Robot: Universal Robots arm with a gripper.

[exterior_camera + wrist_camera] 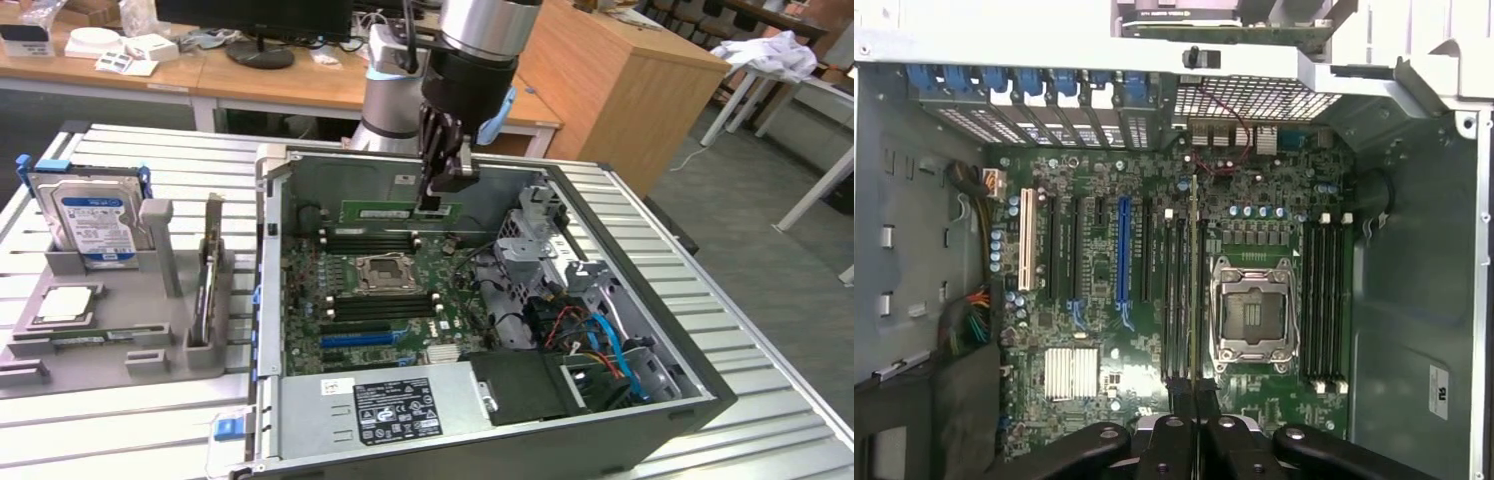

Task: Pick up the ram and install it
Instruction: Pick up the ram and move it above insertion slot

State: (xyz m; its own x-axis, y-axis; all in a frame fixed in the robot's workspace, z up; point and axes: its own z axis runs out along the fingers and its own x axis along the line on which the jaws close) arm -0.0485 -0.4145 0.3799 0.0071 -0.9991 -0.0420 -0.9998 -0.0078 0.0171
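Pinching ram [380, 212] in tool [435, 202]: long thin green stick, horizontal.

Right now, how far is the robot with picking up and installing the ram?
Done: the ram is picked up, the gripper shut on it. In hand: it hangs inside the open computer case, over the black memory slots beside the CPU socket. Left: it does not look seated in any slot yet.
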